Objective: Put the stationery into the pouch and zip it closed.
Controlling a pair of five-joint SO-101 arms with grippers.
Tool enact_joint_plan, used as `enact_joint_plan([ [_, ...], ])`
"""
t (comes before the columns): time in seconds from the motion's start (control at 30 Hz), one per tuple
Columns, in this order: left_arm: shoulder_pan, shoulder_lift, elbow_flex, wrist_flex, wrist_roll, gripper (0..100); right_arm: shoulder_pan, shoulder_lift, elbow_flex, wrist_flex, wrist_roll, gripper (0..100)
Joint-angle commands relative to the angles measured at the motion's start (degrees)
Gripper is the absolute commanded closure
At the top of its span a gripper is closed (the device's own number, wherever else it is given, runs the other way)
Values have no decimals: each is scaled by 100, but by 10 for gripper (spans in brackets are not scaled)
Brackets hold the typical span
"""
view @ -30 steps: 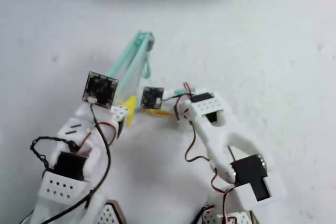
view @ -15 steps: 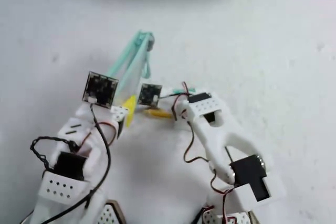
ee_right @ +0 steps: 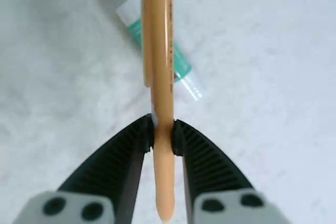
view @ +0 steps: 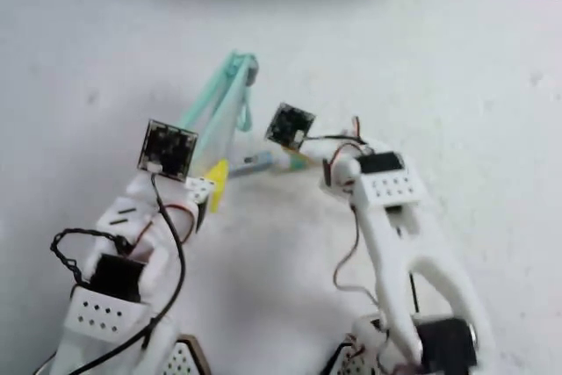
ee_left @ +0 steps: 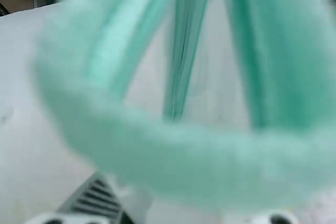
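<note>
Left of centre in the high view, the pouch [view: 214, 101] lies just left of your right hand [ee_right: 163, 136], which is clamped tight on the orange pen [ee_right: 160, 77]. The pen's long axis runs straight out from that hand, so feeding it in lengthwise looks right.

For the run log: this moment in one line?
right gripper: shut on pen | left gripper: at pouch | pen: outside pouch

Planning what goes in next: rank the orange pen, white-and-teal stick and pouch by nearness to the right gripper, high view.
1. Orange pen, in the right gripper.
2. White-and-teal stick, on the table beneath.
3. Pouch, beyond, by the left arm.
</note>
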Motion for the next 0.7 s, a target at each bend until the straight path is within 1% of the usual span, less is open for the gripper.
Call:
enact_joint_plan([
  [0.0,84,-40,-44,-88,97,804,66,-1288,70,163,-255,981],
  [0.07,84,-40,-44,-88,97,804,57,-1895,141,277,-413,981],
  [0.2,92,-40,-44,-79,97,804,-75,-2976,132,426,-1152,981],
  [0.33,92,-40,-35,-70,97,804,-180,-3855,123,444,-1697,981],
  [0.5,92,-40,-35,-70,97,804,-145,-4752,97,418,-2242,981],
  [0.67,101,-40,-35,-70,97,804,-145,-5253,-343,444,-2725,981],
])
